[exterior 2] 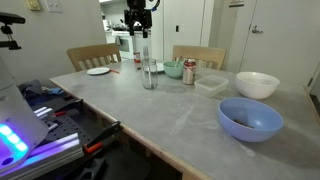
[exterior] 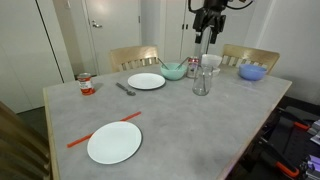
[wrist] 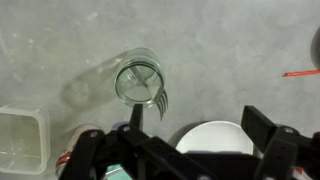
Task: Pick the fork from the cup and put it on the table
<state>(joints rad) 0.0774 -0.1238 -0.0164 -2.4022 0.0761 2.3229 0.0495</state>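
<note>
The cup (exterior: 202, 81) is a tall clear glass near the far side of the speckled grey table (exterior: 180, 125); it also shows in the other exterior view (exterior 2: 149, 76). In the wrist view I look straight down into the cup (wrist: 137, 80). The fork (wrist: 160, 100) stands in it, and its tines lean out over the rim. My gripper (exterior: 207, 36) hangs well above the cup with its fingers spread wide and nothing between them. It shows the same way in the other exterior view (exterior 2: 140, 30) and the wrist view (wrist: 194, 125).
A white bowl (exterior: 211, 62) stands right behind the cup. Nearby are a teal bowl (exterior: 173, 71), a blue bowl (exterior: 253, 72), two white plates (exterior: 147, 81) (exterior: 114, 143), a dark utensil (exterior: 126, 89), a red can (exterior: 86, 85), a red-orange stick (exterior: 105, 131) and a clear container (exterior 2: 211, 85).
</note>
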